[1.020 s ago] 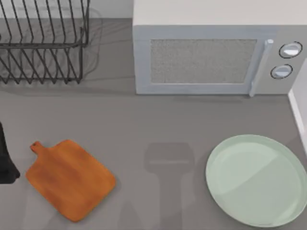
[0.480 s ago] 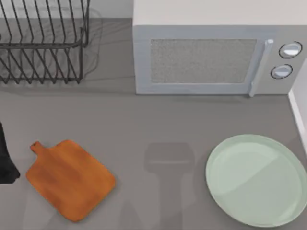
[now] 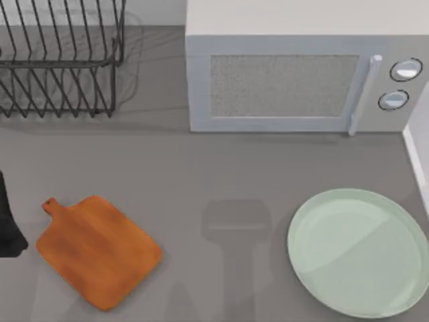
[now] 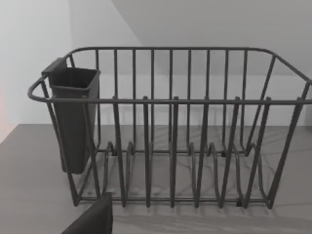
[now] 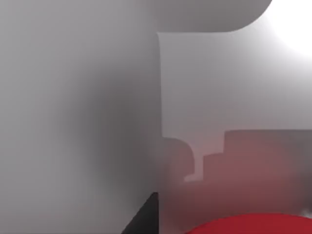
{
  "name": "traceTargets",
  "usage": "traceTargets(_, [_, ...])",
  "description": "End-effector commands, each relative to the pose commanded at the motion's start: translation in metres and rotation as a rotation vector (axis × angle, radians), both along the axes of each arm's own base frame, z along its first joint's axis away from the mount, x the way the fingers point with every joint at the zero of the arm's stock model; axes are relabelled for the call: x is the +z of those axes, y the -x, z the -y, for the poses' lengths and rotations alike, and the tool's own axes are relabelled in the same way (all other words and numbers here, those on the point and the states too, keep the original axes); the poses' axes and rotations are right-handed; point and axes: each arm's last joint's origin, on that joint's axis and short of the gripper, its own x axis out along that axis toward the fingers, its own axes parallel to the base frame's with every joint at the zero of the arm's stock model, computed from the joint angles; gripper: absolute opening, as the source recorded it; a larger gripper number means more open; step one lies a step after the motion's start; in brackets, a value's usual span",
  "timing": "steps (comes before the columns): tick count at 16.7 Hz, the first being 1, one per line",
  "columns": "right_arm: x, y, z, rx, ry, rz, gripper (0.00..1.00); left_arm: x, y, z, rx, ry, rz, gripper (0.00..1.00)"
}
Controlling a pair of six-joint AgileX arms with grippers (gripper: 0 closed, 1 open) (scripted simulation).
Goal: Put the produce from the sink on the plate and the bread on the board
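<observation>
grey tabletop [image 3: 174, 168] seen from above: orange-brown wooden cutting board [image 3: 98, 250] lies flat toward the left, tilted, its knob handle pointing up-left, nothing on it. pale mint-green plate [image 3: 358, 251] sits toward the right, well apart from the board, bare. a grey microwave [image 3: 301, 74] stands at the back, door shut, handle and two knobs on its right side. a dark wire dish rack [image 3: 60, 64] stands at the back left. a dark part of the left arm [image 3: 8, 225] shows at the left edge just beside the board's handle; the left end effector's state cannot be told. left wrist view faces the dish rack [image 4: 170, 126], upright on the tabletop, with a dark utensil cup [image 4: 73, 117] hung on one end and a dark corner of the arm's own body at the frame edge. right wrist view is close to a pale grey surface, with the glossy red produce [image 5: 253, 225] right at the frame edge casting a reddish glow on the surface; right end effector's state cannot be told. bread not located.
</observation>
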Motion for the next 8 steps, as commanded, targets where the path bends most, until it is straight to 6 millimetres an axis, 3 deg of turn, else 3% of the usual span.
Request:
traceTargets(4, [0.000, 0.000, 0.000, 0.000, 0.000, 0.000, 0.00, 0.000, 0.000, 0.000, 0.000, 0.000, 0.000, 1.00])
traceTargets(5, [0.031, -0.007, 0.001, -0.009, 0.001, 0.055, 0.00, 0.000, 0.000, 0.000, 0.000, 0.000, 0.000, 1.00])
traceTargets(8, [0.044, -0.010, 0.002, -0.009, 0.003, 0.061, 0.00, 0.000, 0.000, 0.000, 0.000, 0.000, 0.000, 1.00])
